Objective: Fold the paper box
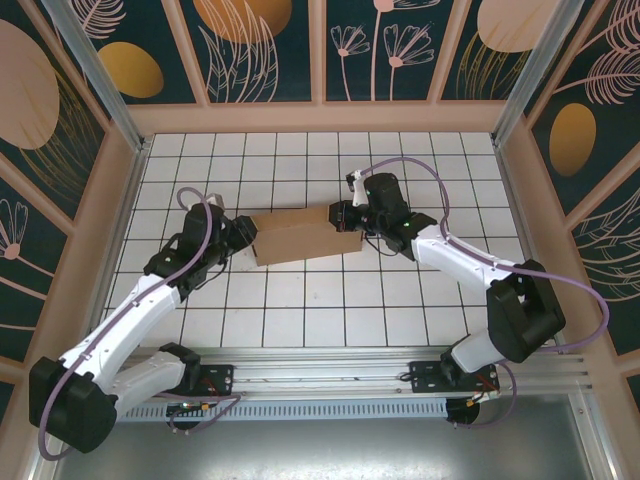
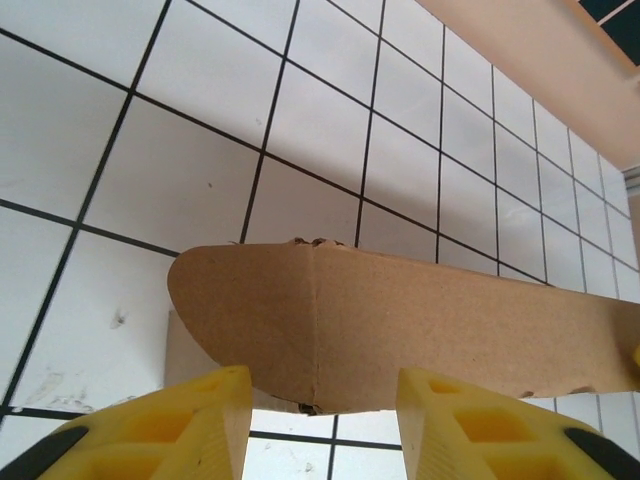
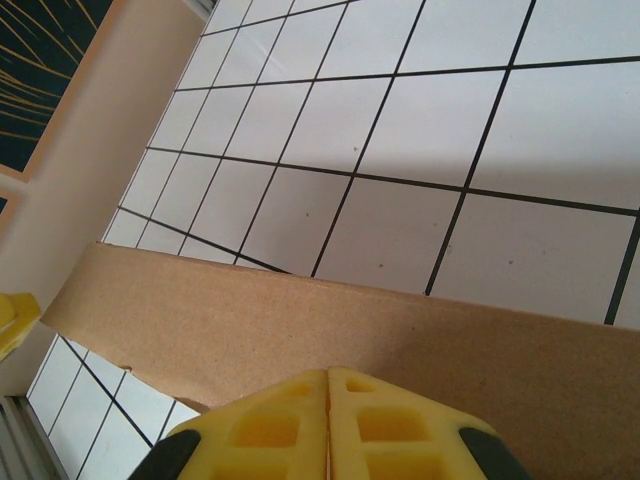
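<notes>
Where the two arms reach in from the near edge: paper box (image 1: 300, 238), brown cardboard, on the white tiled table (image 1: 300, 310).
Left gripper (image 1: 240, 236) at the box's left end, yellow fingers (image 2: 190, 420) spread, with a rounded flap lying across the gap, not pinched. Right gripper (image 1: 346, 216) at the right end, fingers (image 3: 270, 425) pressed together with nothing seen between them — the brown wall lies just beyond their tips. Box mid-table, long side slightly slanted. Patterned wall panels (image 1: 270, 50) behind.
</notes>
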Controlling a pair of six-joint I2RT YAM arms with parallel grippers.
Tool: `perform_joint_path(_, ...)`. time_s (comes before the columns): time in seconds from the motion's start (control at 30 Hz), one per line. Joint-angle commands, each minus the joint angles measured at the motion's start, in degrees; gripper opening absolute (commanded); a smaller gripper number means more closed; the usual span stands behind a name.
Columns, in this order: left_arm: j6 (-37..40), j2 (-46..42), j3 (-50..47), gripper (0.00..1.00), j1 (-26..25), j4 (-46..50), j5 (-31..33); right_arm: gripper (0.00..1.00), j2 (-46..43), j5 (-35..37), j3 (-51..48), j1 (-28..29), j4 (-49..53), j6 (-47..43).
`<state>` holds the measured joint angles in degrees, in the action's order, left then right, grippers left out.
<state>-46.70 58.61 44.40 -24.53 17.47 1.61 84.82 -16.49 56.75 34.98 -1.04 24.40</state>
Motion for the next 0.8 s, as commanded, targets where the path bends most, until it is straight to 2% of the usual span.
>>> perform_joint_path(0.0,3.88,0.19,3.67,0.42,-0.17,5.15,1.22,0.1,2.44,1.02,-0.44,0.83,7.67,0.91)
perform_joint_path(0.17,7.29,0.7,6.92,0.43,-0.18,8.73,2.95,0.1,2.61,0.76,-0.14,0.81,7.73,1.0)
perform_joint_path(0.33,6.98,3.17,6.54,0.45,-0.16,5.58,1.24,0.1,2.99,0.32,-0.14,0.92,7.2,1.21)
perform_joint_path(0.43,7.3,6.11,6.99,0.57,-0.17,3.46,1.68,0.1,3.16,0.08,-0.31,1.01,6.99,1.28)
perform_joint_path(0.5,7.32,7.87,7.04,0.6,-0.07,1.68,1.07,0.1,3.35,-0.12,-0.17,1.14,6.95,1.35)
perform_joint_path(0.77,5.67,11.44,4.99,0.58,-0.07,-3.52,-1.59,0.1,3.67,-0.21,0.07,1.23,6.96,1.26)
